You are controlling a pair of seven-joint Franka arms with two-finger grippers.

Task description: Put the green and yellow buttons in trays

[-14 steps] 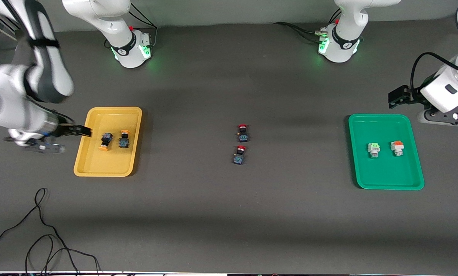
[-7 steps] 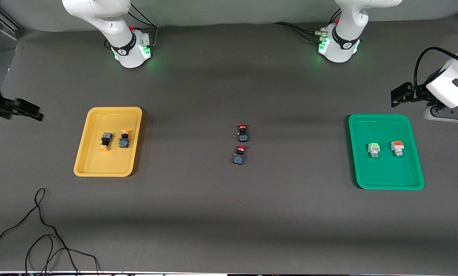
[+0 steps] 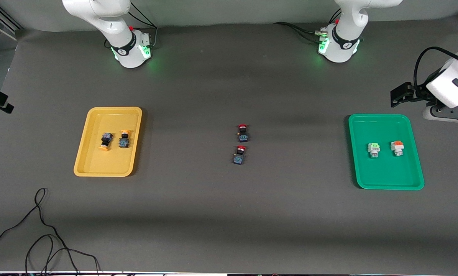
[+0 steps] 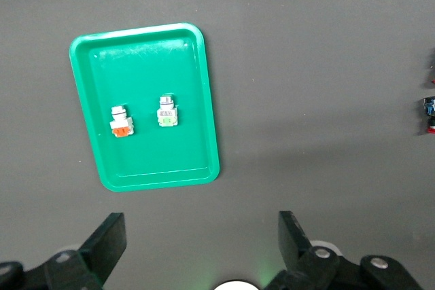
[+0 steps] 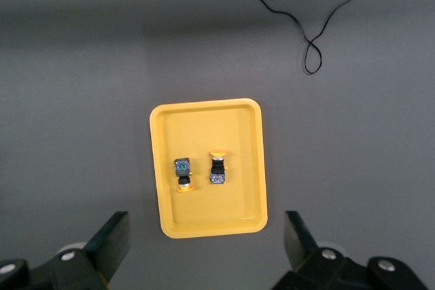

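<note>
The front view shows two yellow-capped buttons [image 3: 114, 141] in the yellow tray [image 3: 84, 160] at the right arm's end, two white-bodied buttons [image 3: 385, 148] in the green tray [image 3: 414, 180] at the left arm's end, and two red-capped switches [image 3: 241, 149] mid-table between the trays. They look light, rigid and slick — best pinched across the body. In the left wrist view, the left gripper [image 4: 200, 246], high over the table beside the green tray, is spread and empty. In the right wrist view, the right gripper [image 5: 207, 246], high above the yellow tray, is likewise spread — holding nothing.

A red-capped switch [image 4: 429, 106] is cut by the left wrist view's edge.
</note>
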